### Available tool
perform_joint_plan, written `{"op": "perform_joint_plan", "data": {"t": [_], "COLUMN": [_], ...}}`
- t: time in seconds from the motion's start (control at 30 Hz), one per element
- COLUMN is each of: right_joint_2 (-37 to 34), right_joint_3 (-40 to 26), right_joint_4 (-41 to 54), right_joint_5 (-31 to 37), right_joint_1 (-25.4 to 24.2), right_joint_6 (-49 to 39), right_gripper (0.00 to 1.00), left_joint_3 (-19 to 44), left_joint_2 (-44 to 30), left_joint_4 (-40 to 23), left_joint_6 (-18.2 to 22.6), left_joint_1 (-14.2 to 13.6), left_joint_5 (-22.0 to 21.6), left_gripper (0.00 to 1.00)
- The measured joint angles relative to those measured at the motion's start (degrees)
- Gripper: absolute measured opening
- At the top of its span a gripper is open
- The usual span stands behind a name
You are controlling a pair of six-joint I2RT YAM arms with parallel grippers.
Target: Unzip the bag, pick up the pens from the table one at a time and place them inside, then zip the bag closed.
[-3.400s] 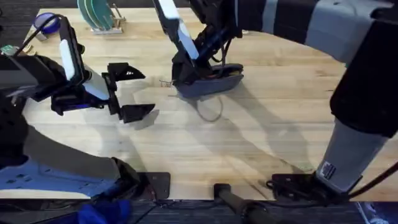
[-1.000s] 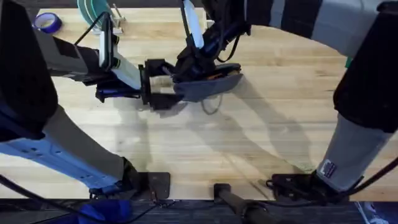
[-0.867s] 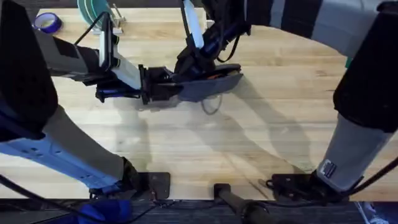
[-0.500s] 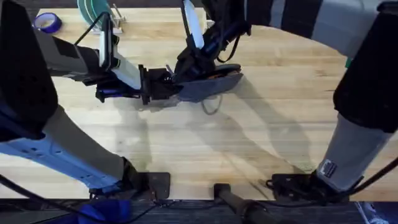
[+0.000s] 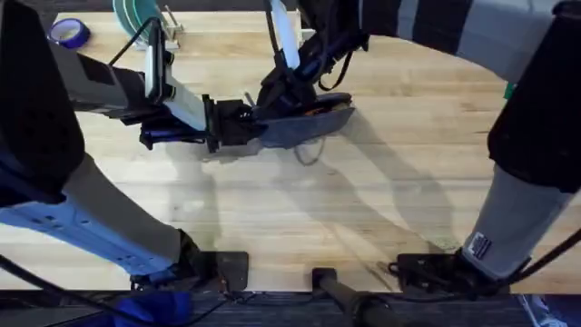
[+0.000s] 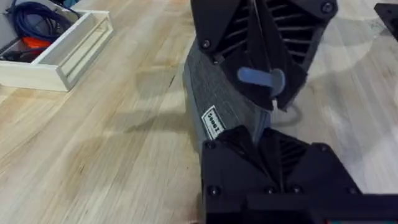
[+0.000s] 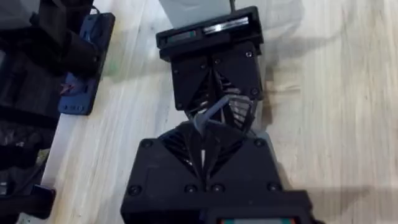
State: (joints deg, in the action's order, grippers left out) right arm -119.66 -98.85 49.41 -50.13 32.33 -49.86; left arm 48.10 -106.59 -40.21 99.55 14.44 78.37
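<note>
While the bag lies on the table a bit beyond mid-table in the overhead view, both arms meet at its near-left end. L gripper comes in from the left side, fingers closed on the end of the bag; in the left wrist view its black fingers sit tight against the grey fabric, w/ a small white label on the cloth just beside them. R gripper reaches down from the far side onto the top of the bag, right by the L one. Left wrist view shows the R gripper's fingers pinched on a pale blue-grey tab, prob. the zipper pull; right wrist view shows the same pale strip caught betw. its closed fingers, w/ the L gripper facing it just beyond. Orange strip shows along the bag's top opening in overhead, likely the orange pen, inside the bag; can't tell abt the dark pen. Thin loop-shaped shadow of the R arm's cable lies on the wood just beside the bag's near edge.
</note>
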Motion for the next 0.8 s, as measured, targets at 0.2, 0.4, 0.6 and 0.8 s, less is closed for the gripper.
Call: {"op": "perform_joint_plan", "data": {"t": [0.2, 0.4, 0.6, 0.8], "right_joint_2": [0.0, 0.0, 0.0, 0.0], "right_joint_3": [0.0, 0.0, 0.0, 0.0], "right_joint_4": [0.1, 1.1, 3.0, 3.8], "right_joint_5": [-0.1, -0.1, 0.4, 1.0], "right_joint_1": [-1.1, -2.4, -3.6, -4.5], "right_joint_6": [0.4, 0.6, 0.6, 0.6], "right_gripper": [0.033, 0.033, 0.033, 0.033], "left_joint_3": [0.0, 0.0, 0.0, 0.0], "left_joint_2": [0.0, 0.0, 0.0, 0.0], "left_joint_4": [0.0, 0.0, 0.0, 0.0], "left_joint_6": [0.0, 0.0, 0.0, 0.0], "left_joint_1": [0.0, 0.0, 0.0, 0.0], "left_joint_5": [0.0, 0.0, 0.0, 0.0], "left_gripper": [0.045, 0.045, 0.045, 0.045]}}
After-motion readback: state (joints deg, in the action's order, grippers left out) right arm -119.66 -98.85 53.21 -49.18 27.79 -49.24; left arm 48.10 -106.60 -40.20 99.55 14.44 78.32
